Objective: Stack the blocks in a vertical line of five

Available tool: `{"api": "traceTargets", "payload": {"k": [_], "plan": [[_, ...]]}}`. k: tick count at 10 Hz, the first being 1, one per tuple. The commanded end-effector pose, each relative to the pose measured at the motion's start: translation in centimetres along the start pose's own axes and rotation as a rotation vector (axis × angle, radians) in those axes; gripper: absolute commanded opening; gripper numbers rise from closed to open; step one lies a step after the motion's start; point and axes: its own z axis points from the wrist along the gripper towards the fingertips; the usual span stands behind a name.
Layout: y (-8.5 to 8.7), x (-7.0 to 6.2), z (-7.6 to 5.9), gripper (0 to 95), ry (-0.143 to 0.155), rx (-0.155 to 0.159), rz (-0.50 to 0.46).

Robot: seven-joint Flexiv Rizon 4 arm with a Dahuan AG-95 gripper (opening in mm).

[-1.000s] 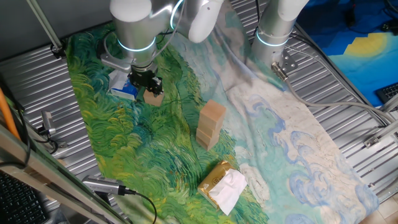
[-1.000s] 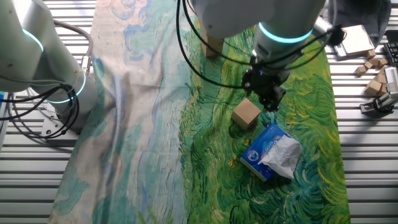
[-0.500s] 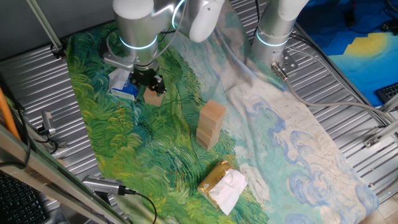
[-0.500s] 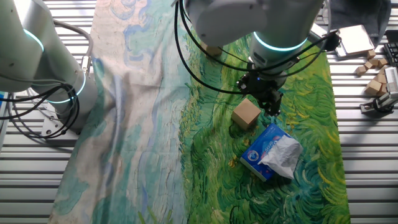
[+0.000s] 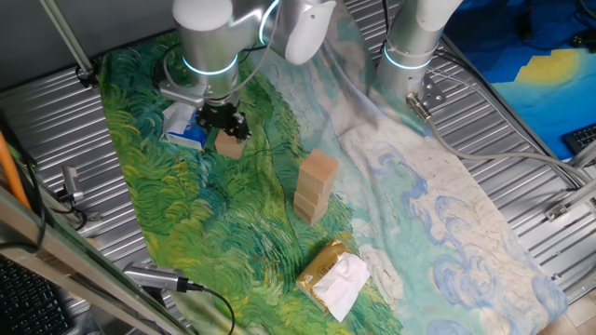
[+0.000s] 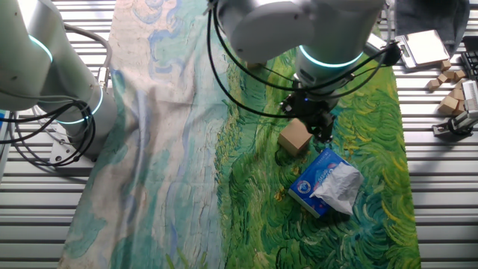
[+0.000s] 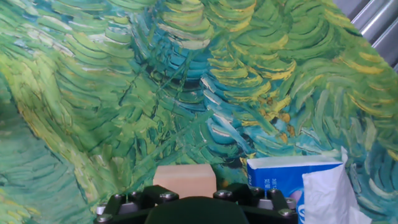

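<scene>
One loose wooden block (image 5: 231, 146) lies on the green painted cloth, and it shows as a tan cube (image 6: 296, 137) in the other fixed view. My gripper (image 5: 224, 125) hangs just above it at its far edge, fingers spread and open, holding nothing. From the other side the gripper (image 6: 314, 123) sits at the block's right upper corner. In the hand view the block (image 7: 185, 180) lies at the bottom centre, right beyond the gripper's dark body (image 7: 193, 210); the fingertips do not show there. A stack of blocks (image 5: 315, 186) stands upright mid-cloth.
A blue-and-white packet (image 5: 185, 128) (image 6: 326, 183) (image 7: 292, 182) lies close beside the loose block. A yellow-and-white packet (image 5: 333, 277) rests near the cloth's front. A second arm's base (image 5: 410, 46) stands at the back. Small wooden pieces (image 6: 451, 88) lie on the metal table.
The gripper has shifted a little over the last second, closing in over the loose block. The block, the stack and both packets have not moved.
</scene>
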Motion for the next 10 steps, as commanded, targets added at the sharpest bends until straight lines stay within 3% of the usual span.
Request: {"api": "traceTargets", "payload": {"k": [1,6,9,10], "plan": [[0.1,0.2,0.4,76.0,0.003,0.002,-0.009],[0.0,0.7,1.7,76.0,-0.007,0.008,-0.028],[-0.3,0.9,3.3,76.0,-0.021,0.018,-0.031],[-0.3,0.9,3.5,57.0,-0.022,0.017,-0.025]]}}
